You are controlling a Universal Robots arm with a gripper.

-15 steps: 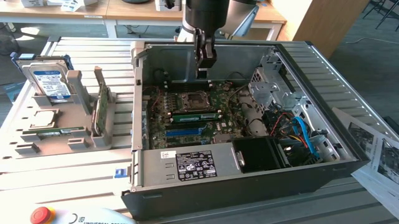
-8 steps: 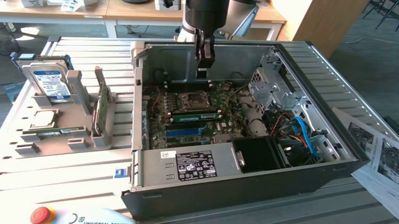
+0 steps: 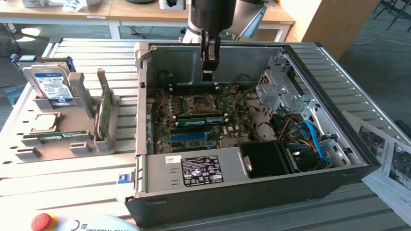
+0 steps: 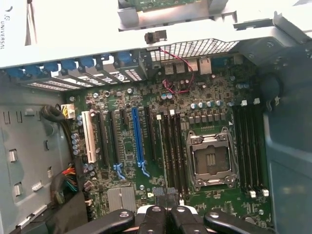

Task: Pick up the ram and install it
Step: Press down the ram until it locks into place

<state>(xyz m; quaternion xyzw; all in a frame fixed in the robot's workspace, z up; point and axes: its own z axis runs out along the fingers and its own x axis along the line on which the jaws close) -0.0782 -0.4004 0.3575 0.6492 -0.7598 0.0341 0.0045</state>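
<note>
A long green ram (image 3: 202, 120) sits along a slot of the motherboard (image 3: 192, 137), just in front of the CPU socket (image 3: 196, 102), inside the open computer case. A similar thin green stick (image 3: 59, 136) lies in the grey holder on the exterior view's left. My gripper (image 3: 207, 76) hangs above the back of the motherboard, behind the socket, with its fingers shut and nothing between them. In the wrist view my gripper (image 4: 166, 217) shows black fingertips (image 4: 153, 220) pressed together above the black memory slots (image 4: 171, 151) beside the CPU socket (image 4: 210, 161).
The case walls (image 3: 142, 96) ring the board, with a power supply (image 3: 199, 171) at the front and a drive cage with cables (image 3: 301, 130) on the exterior view's right. The grey holder (image 3: 83, 139) carries a hard drive (image 3: 51, 84), a chip (image 3: 44, 122) and an upright green card (image 3: 103, 113).
</note>
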